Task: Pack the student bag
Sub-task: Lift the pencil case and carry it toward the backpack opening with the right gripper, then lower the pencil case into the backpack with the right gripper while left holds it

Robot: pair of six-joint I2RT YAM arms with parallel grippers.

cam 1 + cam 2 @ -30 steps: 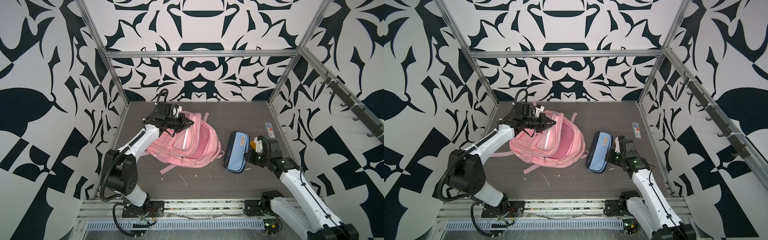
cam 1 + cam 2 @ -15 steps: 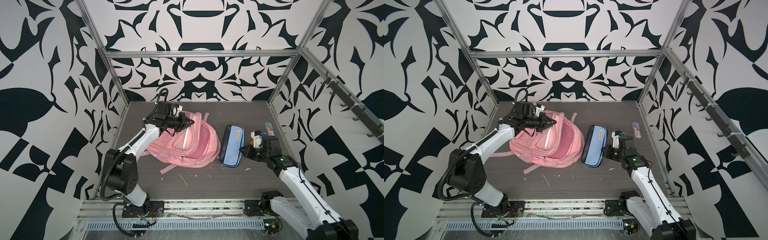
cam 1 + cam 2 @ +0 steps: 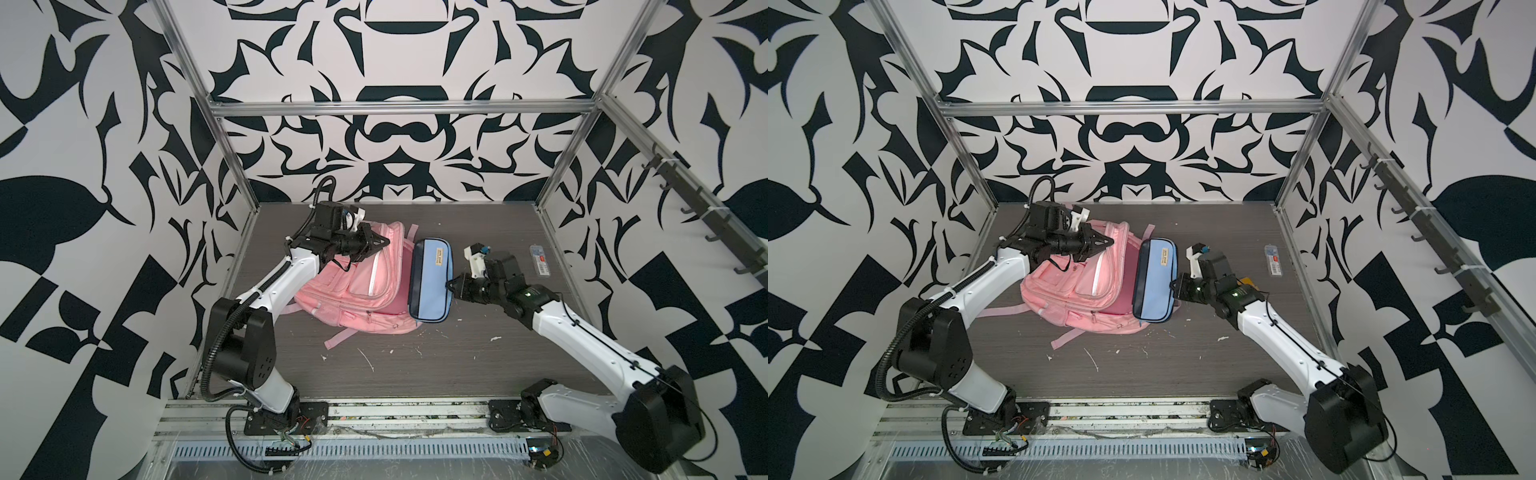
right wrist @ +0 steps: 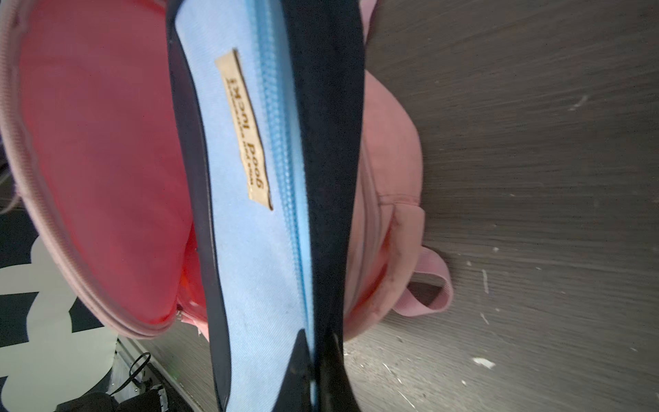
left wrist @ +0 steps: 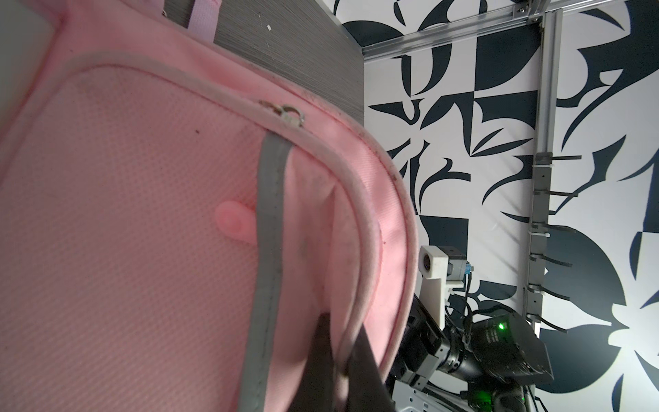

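Grey table (image 3: 478, 365), student bag (image 3: 349, 299) open, pencil case (image 3: 430, 286) perhaps touching

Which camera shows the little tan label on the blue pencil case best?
The right wrist view: the label sits close up, its print partly legible. Both top views show only a tiny tan patch; the left wrist view misses it.

This is a robotics lab test cell. In both top views, walls (image 3: 395, 54) printed with bold black-and-white shapes sit in an aluminium frame (image 3: 399, 109) around a dark wood-grain tabletop (image 3: 457, 365). 2 white-and-black robot arms (image 3: 286, 276) are bolted to a metal rail (image 3: 407, 415) along the lower edge. A rack of hooks (image 3: 702, 208) lines the right side.
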